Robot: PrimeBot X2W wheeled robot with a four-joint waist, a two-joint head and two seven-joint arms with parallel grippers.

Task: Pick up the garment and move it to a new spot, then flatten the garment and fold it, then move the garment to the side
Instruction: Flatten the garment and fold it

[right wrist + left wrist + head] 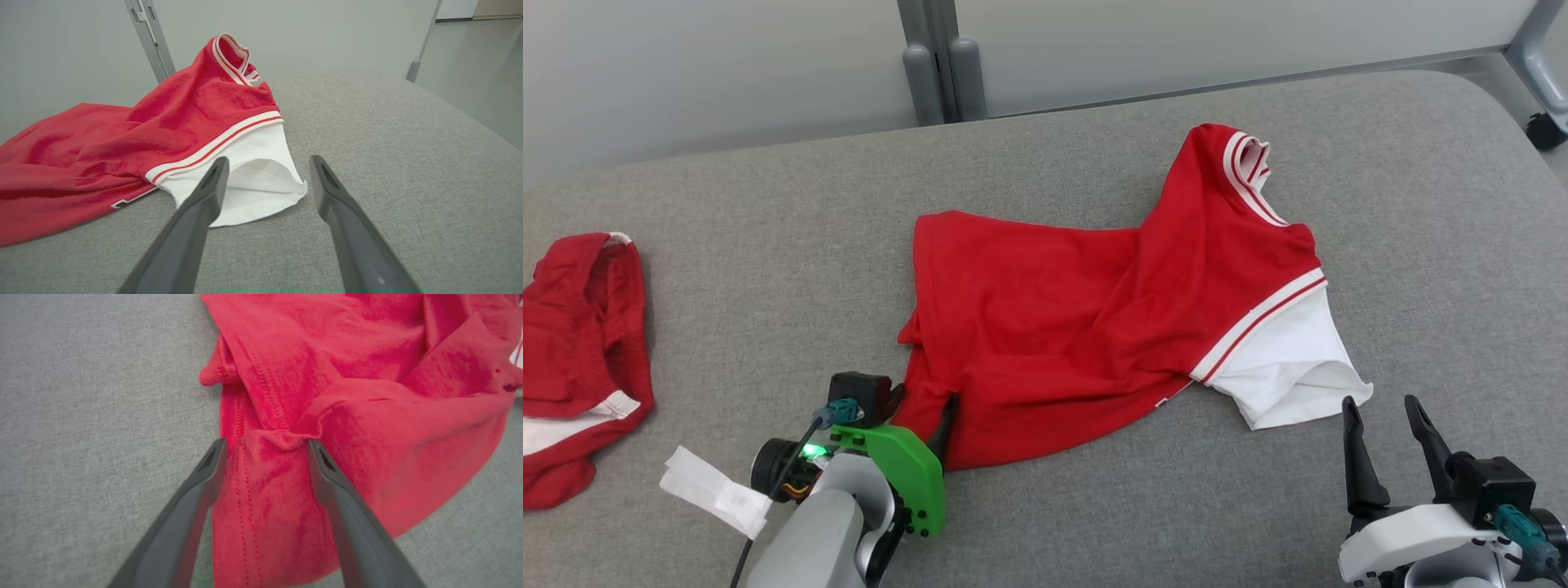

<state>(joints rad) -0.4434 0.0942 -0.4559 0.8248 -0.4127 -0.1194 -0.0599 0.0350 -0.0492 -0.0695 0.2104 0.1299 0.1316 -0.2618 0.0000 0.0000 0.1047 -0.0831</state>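
Where it lies rumpled, red garment (1054, 318), white sleeve (1290, 367), perhaps inside-out

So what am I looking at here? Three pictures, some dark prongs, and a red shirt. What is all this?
It is a two-armed robot, seen through its own cameras. The wide picture comes from its head, looking down on a grey padded surface. The other two come from cameras on each wrist, looking along that arm's gripper; the dark prongs are its two fingers.

On the surface lies a crumpled red shirt with a white sleeve. A second red garment lies off to the robot's left.

The left gripper is open, its fingers set on either side of a fold at the shirt's edge. The right gripper is open too, near the white sleeve. Nothing is lifted yet.
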